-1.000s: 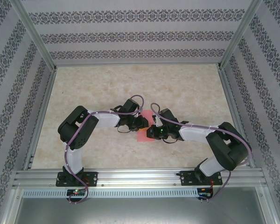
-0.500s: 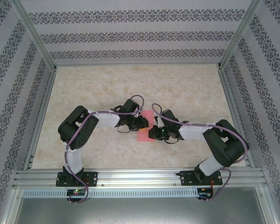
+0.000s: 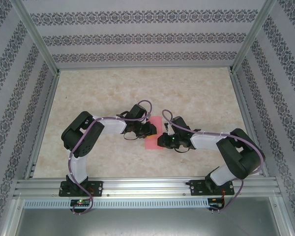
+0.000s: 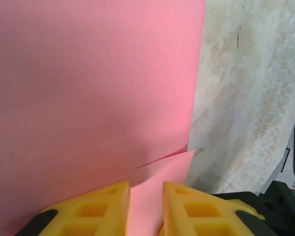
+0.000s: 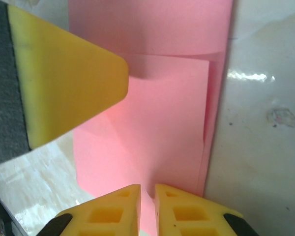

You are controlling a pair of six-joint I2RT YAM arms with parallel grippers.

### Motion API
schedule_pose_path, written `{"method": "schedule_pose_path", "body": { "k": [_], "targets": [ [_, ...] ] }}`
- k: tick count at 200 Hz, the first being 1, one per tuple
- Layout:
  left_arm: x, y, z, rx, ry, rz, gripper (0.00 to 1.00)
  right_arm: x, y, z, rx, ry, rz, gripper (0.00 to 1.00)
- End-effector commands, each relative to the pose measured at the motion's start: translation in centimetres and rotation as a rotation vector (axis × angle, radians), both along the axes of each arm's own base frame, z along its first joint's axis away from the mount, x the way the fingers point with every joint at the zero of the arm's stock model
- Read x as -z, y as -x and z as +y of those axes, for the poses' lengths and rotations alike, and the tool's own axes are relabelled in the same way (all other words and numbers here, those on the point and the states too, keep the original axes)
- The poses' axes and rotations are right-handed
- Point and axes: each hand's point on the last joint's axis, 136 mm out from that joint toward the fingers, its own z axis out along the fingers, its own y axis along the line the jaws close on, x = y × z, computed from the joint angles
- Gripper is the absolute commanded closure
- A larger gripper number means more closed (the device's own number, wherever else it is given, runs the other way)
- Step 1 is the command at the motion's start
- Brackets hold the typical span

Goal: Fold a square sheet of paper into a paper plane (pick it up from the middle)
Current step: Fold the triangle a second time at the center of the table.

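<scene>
1. Square sheet of paper [image 3: 150,143] lies flat on the table [image 3: 196,93], centre of the top view, between the two gripper heads.
2. Progress, my read: early. The right wrist view shows one folded-over layer [image 5: 167,123] on top of the sheet, its edge just inside the sheet's right edge. No pointed nose and no centre ridge yet, so most of the folds are left.
3. Left gripper [image 4: 146,196]: jaws near together with a narrow gap at the bottom of its wrist view. A lifted paper flap [image 4: 162,167] runs into that gap. Cannot tell whether it is actually pinched.
4. Right gripper [image 5: 147,206]: jaws almost closed at the bottom centre of its view, over the paper, not clamped on it.
5. Containers: none to report. The paper sits directly on the marbled table surface.
</scene>
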Motion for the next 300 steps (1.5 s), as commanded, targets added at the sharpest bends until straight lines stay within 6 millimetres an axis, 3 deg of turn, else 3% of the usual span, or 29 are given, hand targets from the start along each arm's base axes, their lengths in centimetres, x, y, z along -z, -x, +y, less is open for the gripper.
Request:
{"method": "schedule_pose_path", "body": {
  "k": [1, 19, 80, 143, 166, 183, 228, 258, 275, 300],
  "targets": [
    [5.1, 1.8, 2.6, -0.001, -0.151, 0.082, 0.74, 0.5, 1.2, -1.2, 0.020, 0.022, 0.048, 0.83],
    [5.2, 1.9, 2.6, -0.001, -0.151, 0.085, 0.74, 0.6, 1.7, -1.3, 0.008, 0.026, 0.059, 0.84],
    [5.0, 1.7, 2.5, 0.002, -0.150, 0.081, 0.74, 4.6, 3.7, -4.9, 0.085, 0.206, 0.172, 0.89],
    [5.1, 1.8, 2.5, 0.007, -0.153, 0.084, 0.74, 3.0, 4.5, -4.0, 0.059, 0.107, 0.150, 0.88],
    [5.1, 1.9, 2.6, 0.009, -0.158, 0.084, 0.74, 3.3, 4.7, -5.0, 0.090, 0.149, 0.150, 0.88],
    [5.2, 1.9, 2.5, 0.012, -0.154, 0.088, 0.74, 2.4, 4.2, -5.1, 0.102, 0.153, 0.120, 0.88],
    [5.1, 1.8, 2.4, 0.020, -0.153, 0.086, 0.74, -2.9, 1.3, -3.0, 0.109, 0.037, -0.014, 0.87],
    [5.0, 1.8, 2.3, 0.020, -0.151, 0.085, 0.74, -4.9, 0.0, -1.0, 0.109, -0.061, -0.068, 0.88],
    [5.1, 1.8, 2.3, 0.021, -0.152, 0.088, 0.74, -5.1, -0.2, 0.9, 0.072, -0.121, -0.047, 0.87],
    [5.0, 1.8, 2.3, 0.020, -0.153, 0.088, 0.74, -3.3, 0.0, 2.2, 0.030, -0.088, 0.008, 0.87]
  ]
}}
